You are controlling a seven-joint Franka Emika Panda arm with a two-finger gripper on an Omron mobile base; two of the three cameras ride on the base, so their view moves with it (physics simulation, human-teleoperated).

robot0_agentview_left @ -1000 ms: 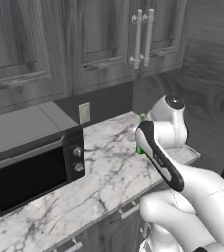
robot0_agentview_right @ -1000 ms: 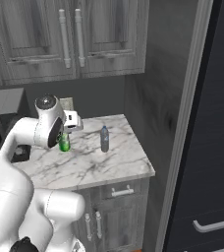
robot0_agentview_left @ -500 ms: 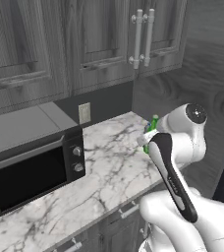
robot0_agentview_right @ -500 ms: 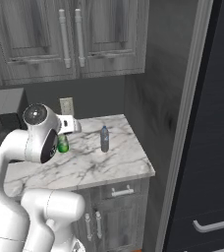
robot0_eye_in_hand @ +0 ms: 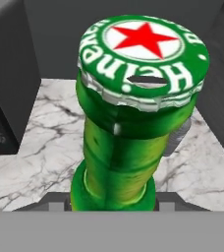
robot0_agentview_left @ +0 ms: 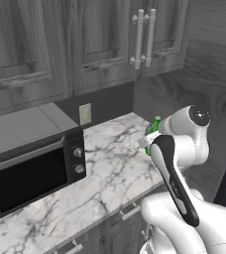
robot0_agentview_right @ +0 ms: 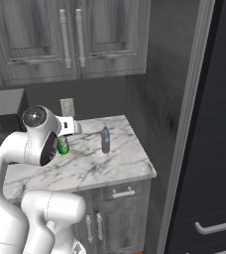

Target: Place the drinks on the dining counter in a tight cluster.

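Green glass bottle [robot0_eye_in_hand: 128, 123] is sitting upright between our gripper's [robot0_eye_in_hand: 113, 199] jaws, which are closed narrowly on its upper body, on the marble counter [robot0_agentview_right: 110, 166] beside the microwave [robot0_agentview_left: 33, 168]. We are about to carry it off toward the dining counter, so we are judging it best to keep the bottle vertical, grip steady, and swing slowly clear of the small grey bottle [robot0_agentview_right: 105, 140] standing nearby on this counter. Compared with a second ago, the arm's elbow is swinging further outward and the bottle is sitting closer behind it; the grey bottle is staying put.
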